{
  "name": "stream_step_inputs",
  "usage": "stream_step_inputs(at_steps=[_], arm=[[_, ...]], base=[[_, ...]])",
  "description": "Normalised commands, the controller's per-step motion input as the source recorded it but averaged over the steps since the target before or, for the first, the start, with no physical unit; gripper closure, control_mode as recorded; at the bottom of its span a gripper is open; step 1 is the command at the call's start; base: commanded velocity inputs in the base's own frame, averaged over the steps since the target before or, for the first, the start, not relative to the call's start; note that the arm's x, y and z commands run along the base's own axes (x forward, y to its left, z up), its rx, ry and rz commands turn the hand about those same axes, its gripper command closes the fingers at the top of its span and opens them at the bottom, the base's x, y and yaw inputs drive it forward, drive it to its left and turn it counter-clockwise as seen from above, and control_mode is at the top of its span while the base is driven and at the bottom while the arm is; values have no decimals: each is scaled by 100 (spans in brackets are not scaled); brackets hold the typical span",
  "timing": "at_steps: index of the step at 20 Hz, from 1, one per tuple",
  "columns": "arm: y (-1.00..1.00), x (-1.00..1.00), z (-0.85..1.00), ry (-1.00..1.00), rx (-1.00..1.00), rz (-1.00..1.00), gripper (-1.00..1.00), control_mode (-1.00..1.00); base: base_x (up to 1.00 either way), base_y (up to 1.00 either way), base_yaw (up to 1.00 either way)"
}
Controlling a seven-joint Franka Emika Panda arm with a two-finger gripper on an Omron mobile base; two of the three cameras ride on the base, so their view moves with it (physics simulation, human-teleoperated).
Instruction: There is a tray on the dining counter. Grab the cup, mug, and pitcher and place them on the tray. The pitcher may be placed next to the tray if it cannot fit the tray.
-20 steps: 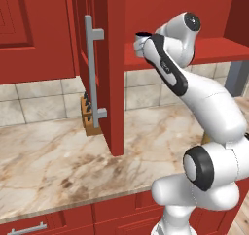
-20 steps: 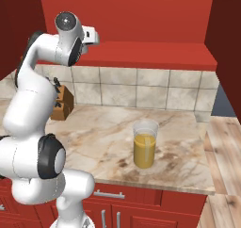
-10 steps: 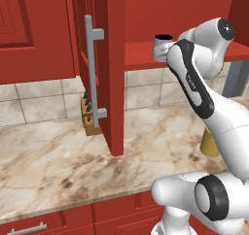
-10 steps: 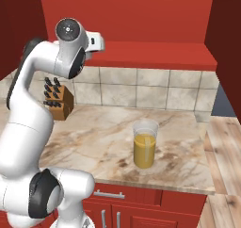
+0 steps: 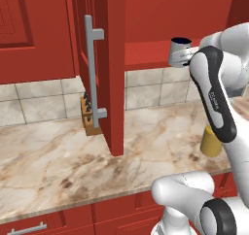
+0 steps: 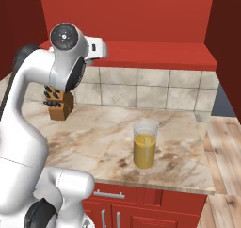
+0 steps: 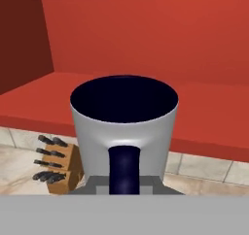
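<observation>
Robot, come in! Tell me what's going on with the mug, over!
Claw shut on mug at its handle. Mug upright, held up near the open cupboard shelf. Pitcher stands on counter below. Cupboard door open beside arm.

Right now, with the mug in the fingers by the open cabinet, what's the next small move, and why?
Probably draw the mug straight back, away from the cabinet shelf. It is held upright near the shelf's front edge, with the open cabinet door alongside and the pitcher below.
</observation>
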Motion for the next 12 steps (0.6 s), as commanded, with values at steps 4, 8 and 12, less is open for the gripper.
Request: stream_step_inputs(at_steps=[4,8,12], arm=[[-7,-81,0,0,0,-2,100,-100],[-10,-79,0,3,0,-15,100,-100],[-5,-65,0,1,-1,-23,100,-100]], base=[[0,0,0],[0,0,0],[0,0,0]])
